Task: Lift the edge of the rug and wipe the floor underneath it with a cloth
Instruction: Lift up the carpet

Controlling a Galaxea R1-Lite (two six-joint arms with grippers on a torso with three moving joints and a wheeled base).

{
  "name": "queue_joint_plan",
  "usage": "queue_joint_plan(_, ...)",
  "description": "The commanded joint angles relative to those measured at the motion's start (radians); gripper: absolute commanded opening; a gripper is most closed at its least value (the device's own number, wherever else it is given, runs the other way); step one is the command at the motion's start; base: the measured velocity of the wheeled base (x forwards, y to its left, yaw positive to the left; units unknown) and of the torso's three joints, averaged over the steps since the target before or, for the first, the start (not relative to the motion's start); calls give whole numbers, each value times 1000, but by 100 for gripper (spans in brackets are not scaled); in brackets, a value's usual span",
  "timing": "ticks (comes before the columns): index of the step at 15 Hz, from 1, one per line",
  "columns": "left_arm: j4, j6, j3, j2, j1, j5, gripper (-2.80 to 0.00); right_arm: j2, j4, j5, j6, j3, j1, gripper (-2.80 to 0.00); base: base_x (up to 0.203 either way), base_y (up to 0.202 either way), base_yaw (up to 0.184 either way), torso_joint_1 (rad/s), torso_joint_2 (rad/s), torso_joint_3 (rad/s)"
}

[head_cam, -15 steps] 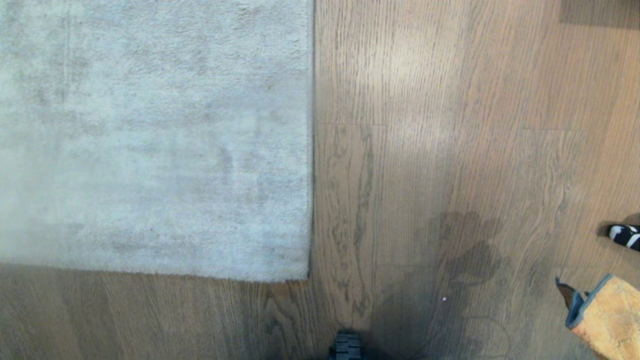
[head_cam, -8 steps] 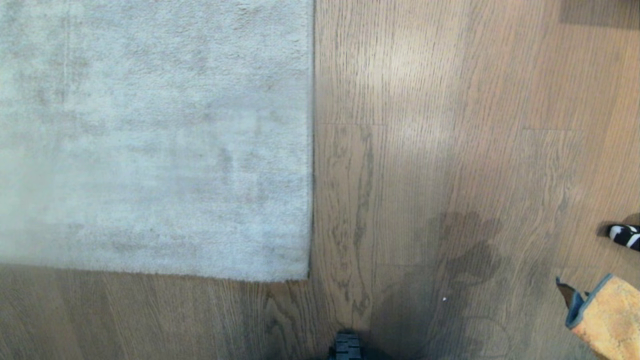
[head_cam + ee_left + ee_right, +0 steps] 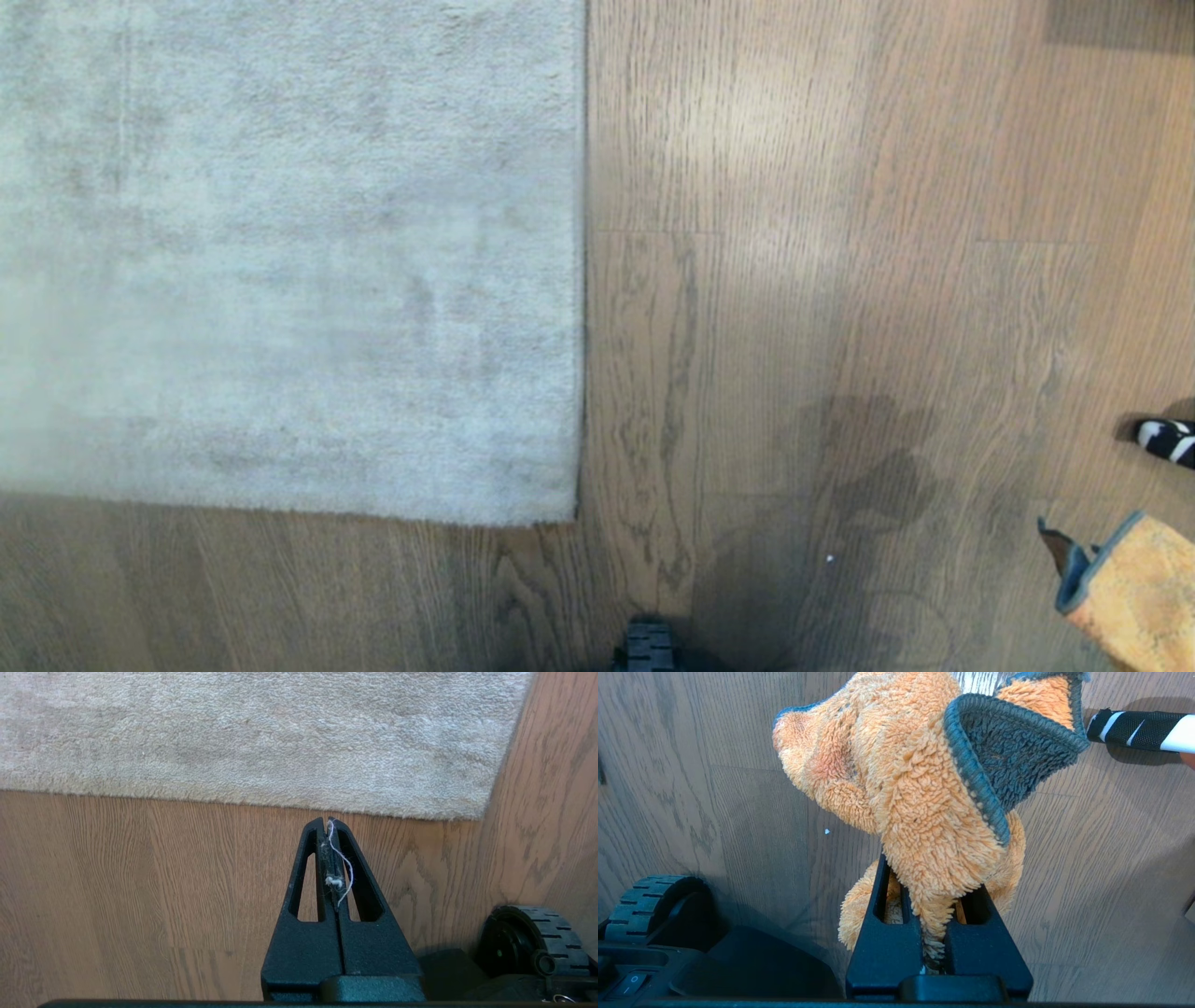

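The right gripper [image 3: 934, 896] is clamped on the cloth [image 3: 920, 788], whose orange pile bunches up just beyond its fingers over the floor [image 3: 714, 788]. A black-and-white striped object [image 3: 1134, 728] lies past the cloth. The left gripper [image 3: 328, 826] is pressed closed on nothing but a stray white thread [image 3: 343, 868]. Just ahead of its tips runs the rug edge [image 3: 233, 800], flat on the planks.

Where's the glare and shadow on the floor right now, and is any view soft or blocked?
Head view: a pale sheen on the floor, a dark shadow low at centre, and the rug hazy toward its left side. Left wrist view: even light, the shut left tool sharp. Right wrist view: the cloth in the right tool blocks the middle.
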Motion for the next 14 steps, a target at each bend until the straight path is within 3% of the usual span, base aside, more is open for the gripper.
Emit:
queue_joint_plan(1,0,-1,0,0,0,0,-280,2,0,1,0,0,0,-280,0,0,0,0,0,0)
queue_joint_plan(11,2,1,0,0,0,1,-280,2,0,1,0,0,0,-280,0,0,0,0,0,0)
queue_joint_plan(14,2,1,0,0,0,1,-280,2,0,1,0,0,0,-280,-181,0,-1,3,-1,2)
